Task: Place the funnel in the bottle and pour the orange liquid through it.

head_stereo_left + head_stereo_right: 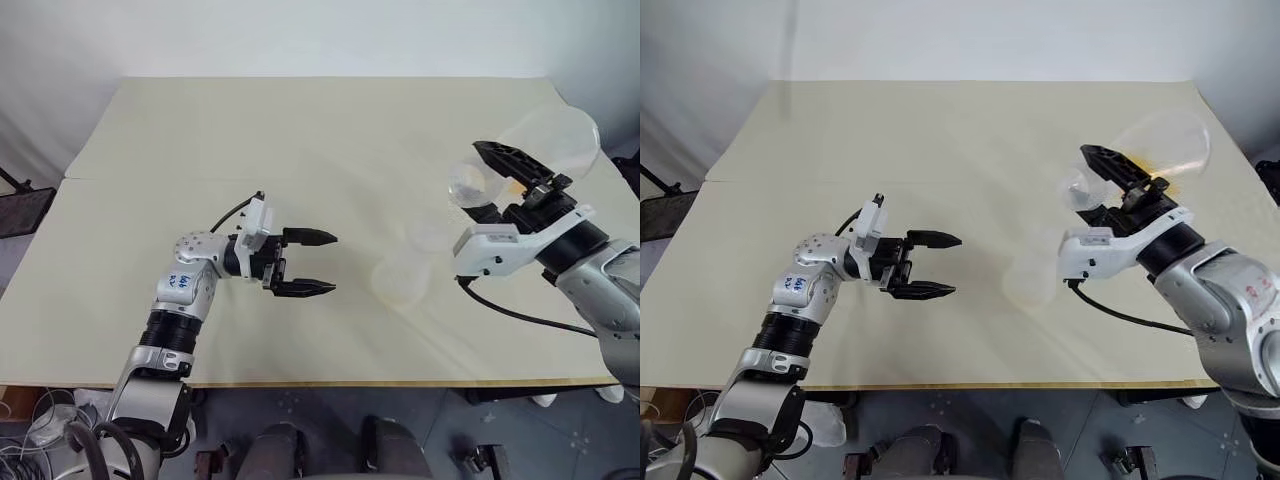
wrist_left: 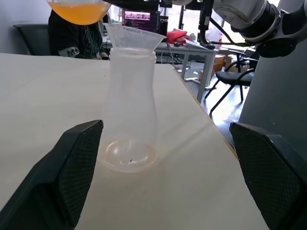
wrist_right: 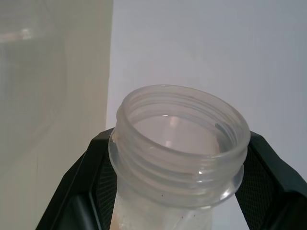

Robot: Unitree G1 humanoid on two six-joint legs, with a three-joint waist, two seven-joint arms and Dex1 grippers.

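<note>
1. Pale cream table (image 1: 300, 150) fills the scene, backed by a plain white wall; beyond its far side, the left wrist view shows office desks, a black chair and a seated person in dark clothes.
2. A clear colourless flask-shaped plastic bottle (image 2: 129, 105) stands upright on the table toward the right half, nearer the front edge than the back. Its base is broad and rounded, and it narrows to a slim neck. It looks empty, with only a faint mark on the bottom.
3. A small clear colourless plastic funnel (image 2: 134, 39) sits in the bottle's mouth, its wide round rim flaring above the neck.
4. The left gripper (image 1: 305, 263) hovers level just left of the bottle, pointing at it, with its two black fingers spread apart and nothing between them.
5. The right gripper (image 1: 515, 170) is raised above the table near the right edge and is clamped on the threaded neck of a clear wide-mouthed plastic jar (image 3: 177, 143).
6. That jar is tilted, its mouth turned toward the funnel and its rounded body above, well behind and to the right of the funnel's rim.
7. Bright yellow-orange translucent liquid (image 2: 79, 10) lies in a shallow pool in the jar's lower curve.
</note>
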